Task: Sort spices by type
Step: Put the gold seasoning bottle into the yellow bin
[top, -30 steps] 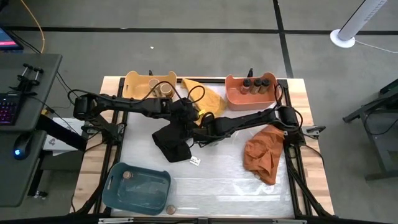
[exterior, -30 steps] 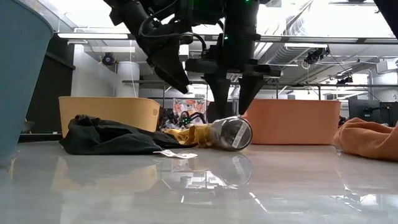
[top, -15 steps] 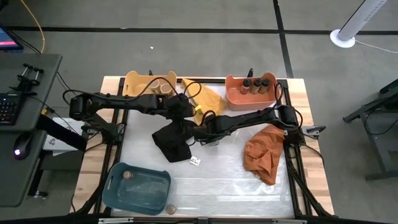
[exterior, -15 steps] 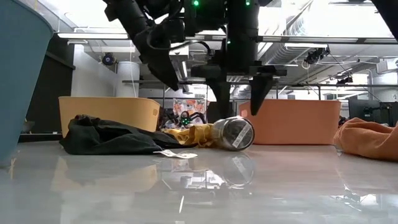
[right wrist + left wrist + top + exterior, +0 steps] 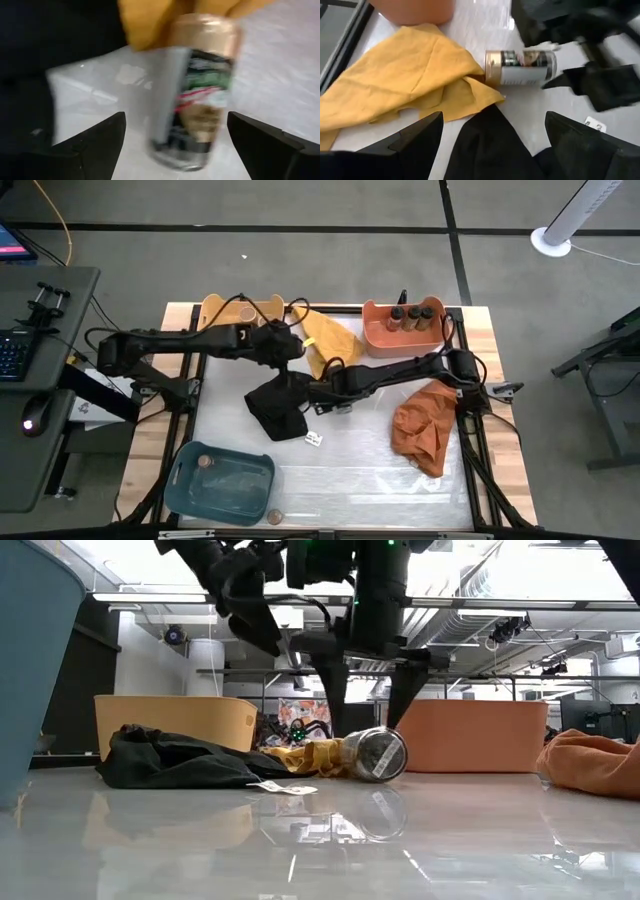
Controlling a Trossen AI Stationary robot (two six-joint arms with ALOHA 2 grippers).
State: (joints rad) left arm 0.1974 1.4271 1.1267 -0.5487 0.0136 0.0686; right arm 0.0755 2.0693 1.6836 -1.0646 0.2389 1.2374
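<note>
Now the right gripper (image 5: 365, 690) is hovering over the jar (image 5: 372, 754) lying beside the yellow cloth (image 5: 395, 75), fingers spread to straddle it; the left gripper (image 5: 290, 345), fingers also spread, is moving up and away.

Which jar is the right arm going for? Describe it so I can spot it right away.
Start at the yellow cloth to the left of the orange plastic bin. At that cloth's near corner a clear jar with a tan lid lies on its side. It is the only toppled jar; the open right gripper straddles it from above.
</note>
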